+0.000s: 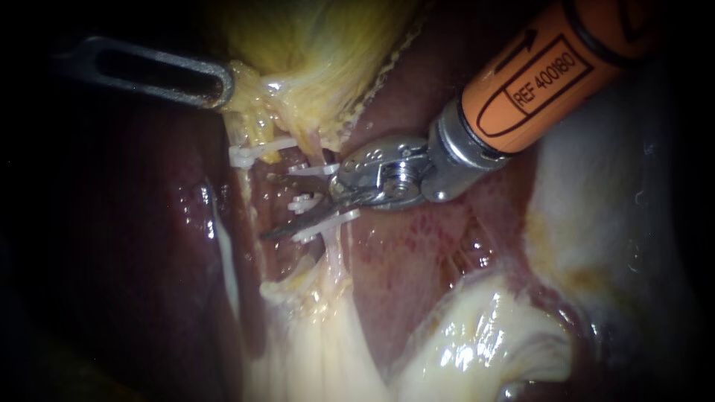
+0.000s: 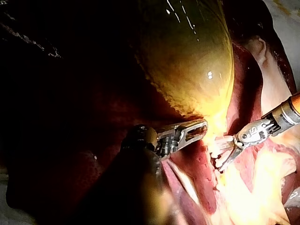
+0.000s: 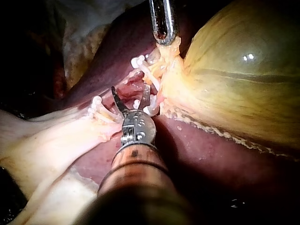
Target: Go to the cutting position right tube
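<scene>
The right tube point(image 1: 333, 249) runs as a thin pale strand from the yellow gallbladder point(image 1: 320, 45) down toward pale fatty tissue, with white clips point(image 1: 313, 170) across it. My right instrument point(image 1: 298, 216), on an orange shaft from the upper right, has thin blades open, one on each side of the tube between the clips point(image 3: 143, 104). The gap between the blades shows best in the right wrist view, at my right instrument point(image 3: 130, 91). My left instrument point(image 1: 220, 85) comes from the upper left. It is shut on the gallbladder's neck and holds it up.
Dark red liver point(image 1: 134, 246) lies around and under the tubes. A second clipped strand point(image 1: 257, 152) sits just left of the right tube. Pale glistening tissue point(image 1: 462, 335) fills the lower right.
</scene>
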`<state>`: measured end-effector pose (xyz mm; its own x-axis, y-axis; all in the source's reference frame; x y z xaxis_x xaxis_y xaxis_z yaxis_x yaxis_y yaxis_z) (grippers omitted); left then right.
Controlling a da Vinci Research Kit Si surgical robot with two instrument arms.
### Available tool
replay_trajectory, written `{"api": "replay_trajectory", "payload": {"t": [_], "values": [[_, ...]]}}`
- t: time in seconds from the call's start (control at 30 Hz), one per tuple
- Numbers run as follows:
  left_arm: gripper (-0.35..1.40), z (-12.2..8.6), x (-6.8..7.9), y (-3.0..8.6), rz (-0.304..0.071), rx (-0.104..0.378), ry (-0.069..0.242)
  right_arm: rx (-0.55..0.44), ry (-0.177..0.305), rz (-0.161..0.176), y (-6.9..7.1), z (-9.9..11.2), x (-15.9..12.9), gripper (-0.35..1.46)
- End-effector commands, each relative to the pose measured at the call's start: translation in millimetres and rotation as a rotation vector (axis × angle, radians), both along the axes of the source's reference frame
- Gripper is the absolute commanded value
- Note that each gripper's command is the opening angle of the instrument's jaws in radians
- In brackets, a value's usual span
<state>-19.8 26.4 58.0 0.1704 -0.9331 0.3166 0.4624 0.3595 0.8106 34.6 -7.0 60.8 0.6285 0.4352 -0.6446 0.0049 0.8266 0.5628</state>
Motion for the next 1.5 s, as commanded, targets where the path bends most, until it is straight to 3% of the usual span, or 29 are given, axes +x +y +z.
{"api": "replay_trajectory", "payload": {"t": [0.03,0.2,0.53,0.8,1.17,1.5], "values": [[-0.35,0.0,0.0,0.0,0.0,0.0,0.0,0.0,0.0,-0.001,0.0,0.0,0.0,1.43],[-0.35,0.0,0.0,0.0,0.0,0.0,0.0,0.001,0.004,-0.007,-0.4,-0.7,-0.3,1.43],[-0.35,0.1,0.0,0.1,0.0,0.0,0.0,0.031,0.026,-0.04,-2.0,-5.3,-1.9,1.43],[-0.35,0.1,0.0,0.1,0.0,0.0,0.0,0.079,0.022,-0.038,-2.0,-7.7,-5.7,1.43],[-0.35,0.1,0.1,0.1,0.001,0.0,0.0,0.127,-0.007,-0.002,-0.9,-6.3,-8.3,1.42],[-0.35,0.1,0.1,0.1,0.001,0.0,0.0,0.176,-0.043,0.03,0.3,-3.2,-8.8,1.42]]}}
